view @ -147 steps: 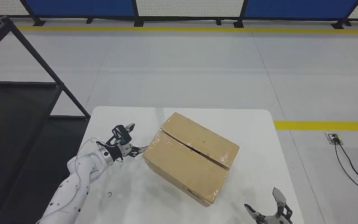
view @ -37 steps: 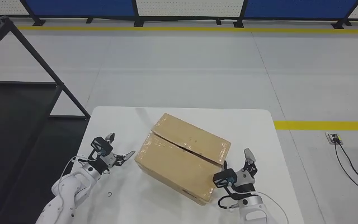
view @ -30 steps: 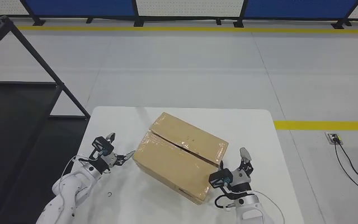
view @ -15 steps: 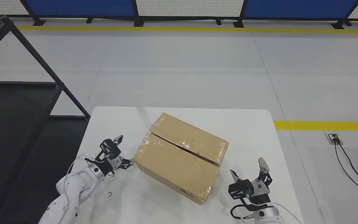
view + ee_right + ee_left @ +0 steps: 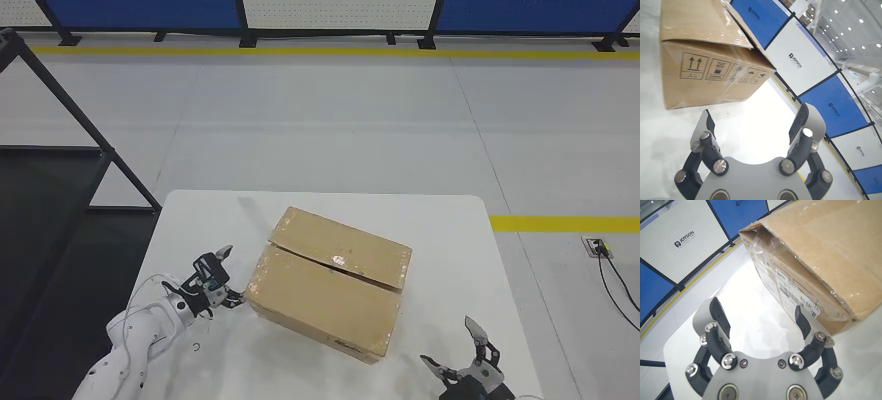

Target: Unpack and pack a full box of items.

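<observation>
Box sits shut mid-table. From above, the right gripper has backed off to the front edge and the left gripper has crept up to the box's end, so unpacking hasn't begun.

Left wrist: left gripper spread and empty, one pad just beside the labelled end of the box.

Right wrist: right gripper spread and empty, apart from the box.

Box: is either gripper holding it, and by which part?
Nothing is held. The left gripper is open and empty beside the labelled end of the box. The right gripper is open and empty, apart from the box.
</observation>
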